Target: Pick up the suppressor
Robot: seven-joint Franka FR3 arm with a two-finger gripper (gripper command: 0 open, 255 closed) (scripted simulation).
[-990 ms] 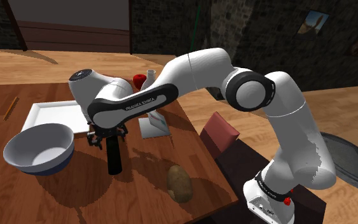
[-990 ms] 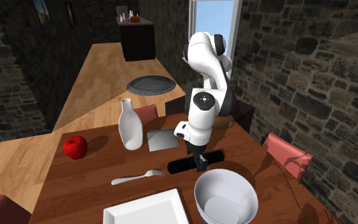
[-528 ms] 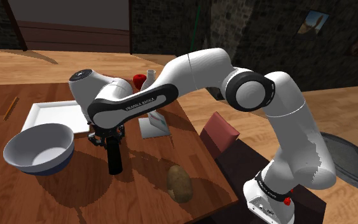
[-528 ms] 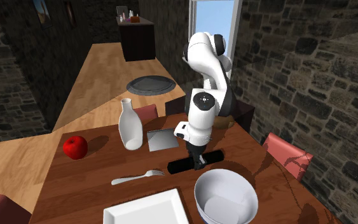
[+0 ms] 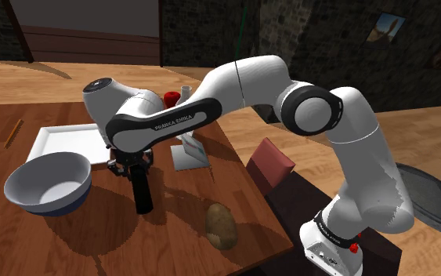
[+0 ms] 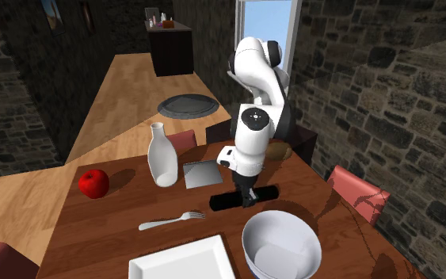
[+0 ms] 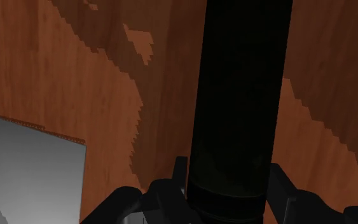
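Wooden brown table (image 5: 93, 243): contents recorded from the shoulder view's left.

1. White round bowl (image 5: 46, 184) near the left edge, with a white square plate (image 5: 63, 141) just behind it.
2. White two-finger gripper (image 5: 136, 169) with black fingers pointing down at the table, just right of the bowl.
3. Black cylindrical suppressor (image 5: 142, 197) lying on its side directly beneath the hand. In the wrist view the two fingers (image 7: 178, 183) press against opposite flanks of the cylinder, pinching it. In the second exterior view the grip falls about mid-length. Whether the cylinder clears the wood cannot be told.
4. Grey flat square sheet (image 5: 189, 157) just right of the hand, apart from the suppressor.
5. Brown oval potato (image 5: 221, 226) nearer the front edge, apart from the cylinder.
6. Red-brown chair back (image 5: 269, 165) beyond the table's right edge.
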